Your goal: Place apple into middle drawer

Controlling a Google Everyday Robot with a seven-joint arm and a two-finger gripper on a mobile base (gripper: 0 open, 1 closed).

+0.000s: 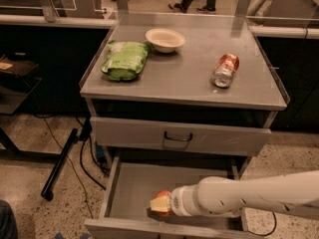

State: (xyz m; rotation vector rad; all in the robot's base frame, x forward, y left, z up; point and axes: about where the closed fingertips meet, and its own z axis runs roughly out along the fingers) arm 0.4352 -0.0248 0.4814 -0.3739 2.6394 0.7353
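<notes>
One apple [164, 195], one soda can [226, 69], one white bowl [165, 39] and one green bag [124, 59] are in view. The can lies on its side on the bench [184, 78], well apart from the bag and the bowl, which sit close together at the back left. Below the top are two drawers: a shut drawer front [134, 133] with a dark handle [178, 137], and under it the middle drawer [129, 188], pulled open. The single white arm [249, 195] reaches in horizontally from the right, low over the drawer floor. Its gripper [160, 205] is inside the drawer near the front wall, jaws clasping the apple.
</notes>
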